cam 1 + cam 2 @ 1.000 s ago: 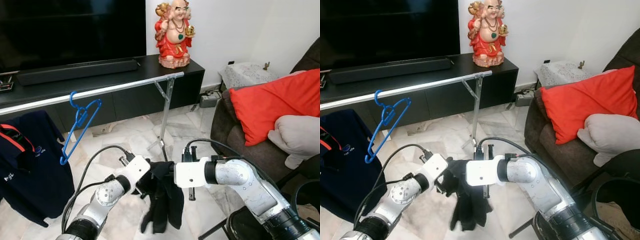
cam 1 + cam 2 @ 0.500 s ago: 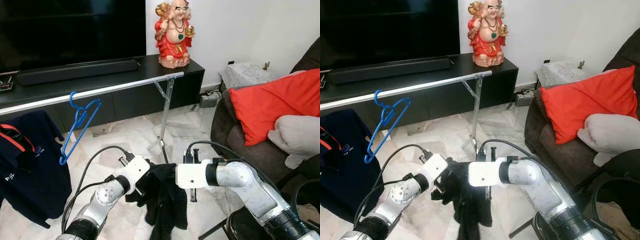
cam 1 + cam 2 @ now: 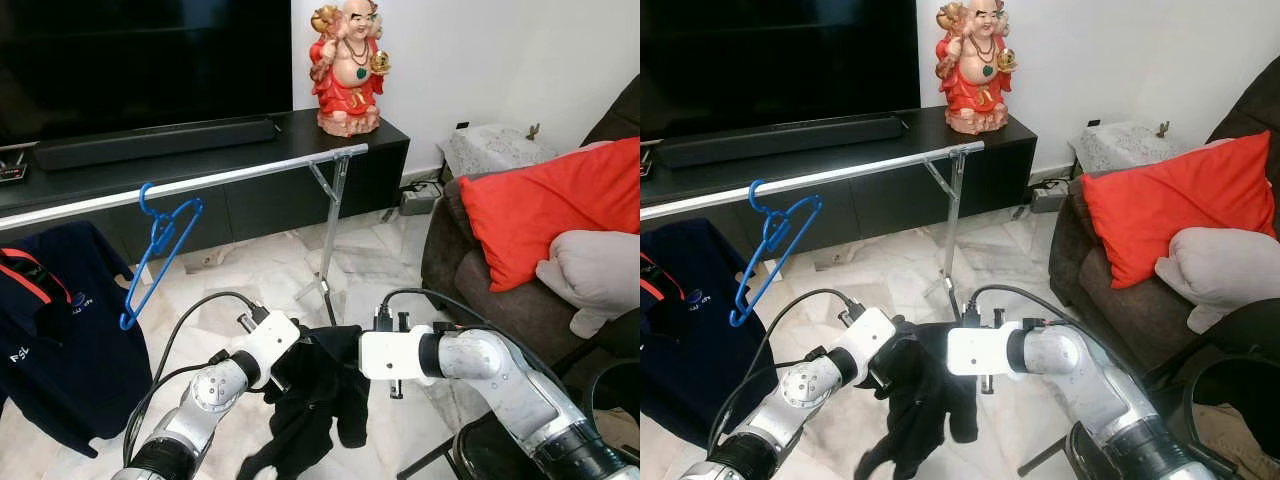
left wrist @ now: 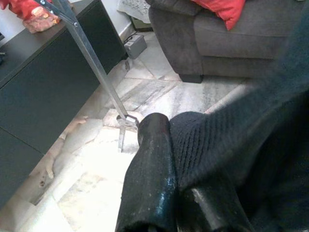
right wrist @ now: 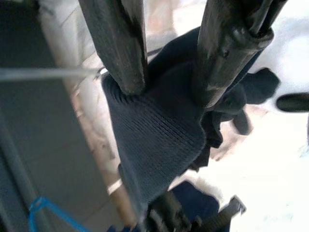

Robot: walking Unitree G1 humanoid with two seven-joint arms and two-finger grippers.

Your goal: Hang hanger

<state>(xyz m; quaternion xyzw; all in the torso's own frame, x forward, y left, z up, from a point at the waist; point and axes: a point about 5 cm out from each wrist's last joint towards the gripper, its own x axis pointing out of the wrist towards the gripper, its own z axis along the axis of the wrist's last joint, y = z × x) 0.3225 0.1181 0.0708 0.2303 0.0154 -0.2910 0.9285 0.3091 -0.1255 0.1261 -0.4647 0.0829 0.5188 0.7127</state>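
Left gripper holds dark garment [image 3: 318,400] | blue hanger [image 3: 156,256] on rail [image 3: 200,183]

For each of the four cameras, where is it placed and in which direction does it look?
Left eye view: on the head, looking forward and down at the rail, blue hanger and both arms, the left holding a dark garment.
Right eye view: beside it, same scene.
Left wrist view: on the left wrist, along the left gripper, shut on the garment.
Right wrist view: on the right wrist, along the right gripper, garment between its fingers.
All share the garment.
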